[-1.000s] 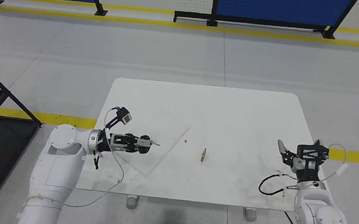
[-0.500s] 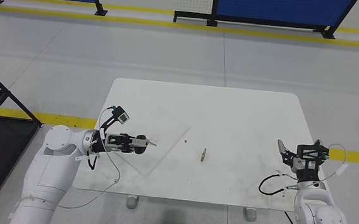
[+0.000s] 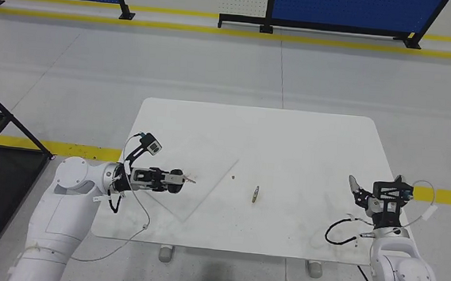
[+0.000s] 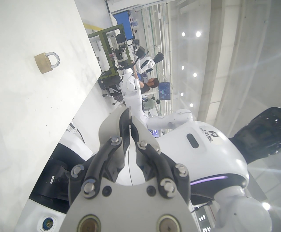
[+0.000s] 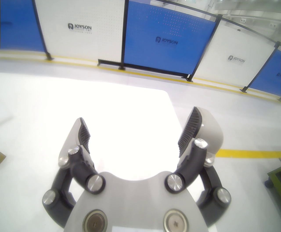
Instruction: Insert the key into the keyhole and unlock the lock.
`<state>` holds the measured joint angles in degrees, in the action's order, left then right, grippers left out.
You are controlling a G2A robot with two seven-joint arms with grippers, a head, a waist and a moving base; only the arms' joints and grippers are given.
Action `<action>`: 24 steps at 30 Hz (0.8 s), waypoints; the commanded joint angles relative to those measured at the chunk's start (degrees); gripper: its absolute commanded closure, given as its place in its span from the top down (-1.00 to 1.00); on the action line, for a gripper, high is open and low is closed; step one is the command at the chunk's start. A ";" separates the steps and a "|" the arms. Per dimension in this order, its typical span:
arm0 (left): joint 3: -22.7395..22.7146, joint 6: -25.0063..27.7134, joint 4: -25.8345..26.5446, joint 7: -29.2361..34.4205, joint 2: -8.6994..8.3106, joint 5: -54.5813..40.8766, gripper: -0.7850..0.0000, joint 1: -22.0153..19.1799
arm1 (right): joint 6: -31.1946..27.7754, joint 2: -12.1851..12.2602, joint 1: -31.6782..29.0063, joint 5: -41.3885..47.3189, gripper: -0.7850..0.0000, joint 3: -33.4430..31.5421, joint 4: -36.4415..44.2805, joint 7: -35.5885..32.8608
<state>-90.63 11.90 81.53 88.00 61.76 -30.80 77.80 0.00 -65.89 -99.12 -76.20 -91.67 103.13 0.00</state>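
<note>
Spanning the middle of the top view, the white table (image 3: 305,147) sits on pale floor (image 3: 215,68), with blue partition panels (image 3: 347,7) along the upper edge. The left gripper (image 3: 184,179), centre-left, lies level, clamped on the key (image 4: 129,110). The padlock (image 3: 255,193) lies centre. The right gripper (image 3: 376,184), lower right, has its fingers apart.

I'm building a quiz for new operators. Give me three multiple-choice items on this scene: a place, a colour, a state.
1. Where is the padlock? A) on the table B) on the floor C) on a shelf
2. What colour is the padlock's body? A) blue B) brass C) black
3. How is the right gripper? A) open B) shut on the padlock C) shut, empty
Answers: 1 A, it lies on the white table; 2 B, brass body under a silver shackle; 3 A, its fingers stand wide apart, nothing between.
</note>
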 commanded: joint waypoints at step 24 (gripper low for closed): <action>-0.48 -1.75 0.50 -1.30 -0.27 -4.22 -1.00 1.38 | 0.00 0.00 0.00 0.00 1.00 0.00 0.00 0.00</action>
<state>-90.91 10.28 82.19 86.41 61.56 -34.39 79.12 0.00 -65.89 -99.12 -76.20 -91.67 103.13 0.00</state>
